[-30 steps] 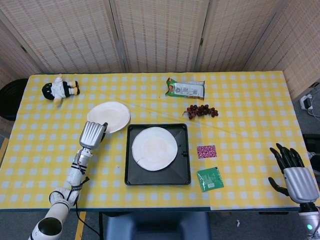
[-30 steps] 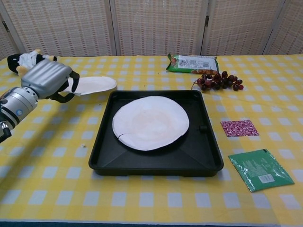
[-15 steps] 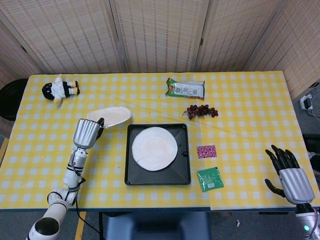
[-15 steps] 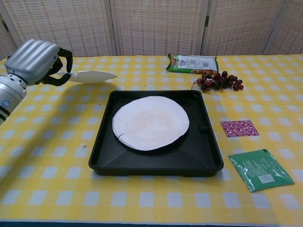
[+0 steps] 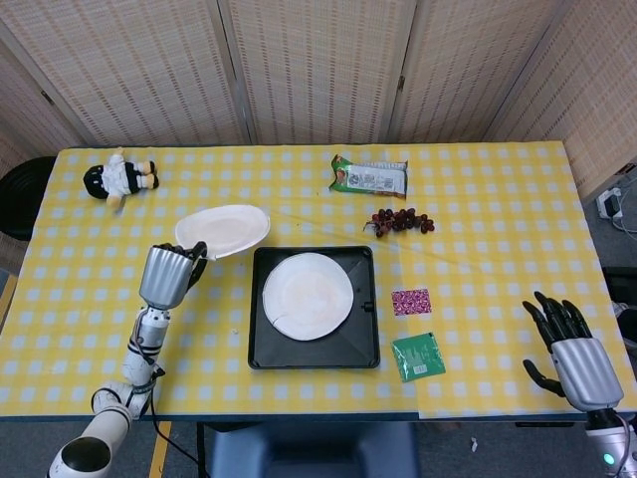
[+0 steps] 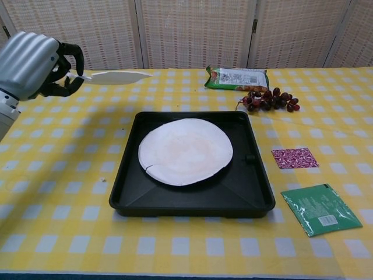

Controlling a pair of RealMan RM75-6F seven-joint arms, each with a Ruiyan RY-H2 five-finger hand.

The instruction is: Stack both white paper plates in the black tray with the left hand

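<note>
At the upper left of the head view a small black-and-white doll lies on the yellow checked tabletop. Below it, left of centre, the left hand pinches the near edge of a white paper plate, its fingers curled around the rim. In the chest view this plate is seen almost edge-on at the upper left, lifted clear of the tabletop and roughly level, with the left hand at the frame's left edge.

In the middle of both views sits the black tray, and the second white paper plate lies flat inside it, toward the tray's far side. The held plate is up and to the left of the tray, not over it.

Above the tray, toward upper centre, lie a green snack packet and, just below it, a bunch of dark grapes. Right of the tray are a small pink patterned sachet and, beneath it, a green sachet.

At the lower right corner of the head view the right hand hangs off the tabletop's edge, holding nothing, fingers spread.
</note>
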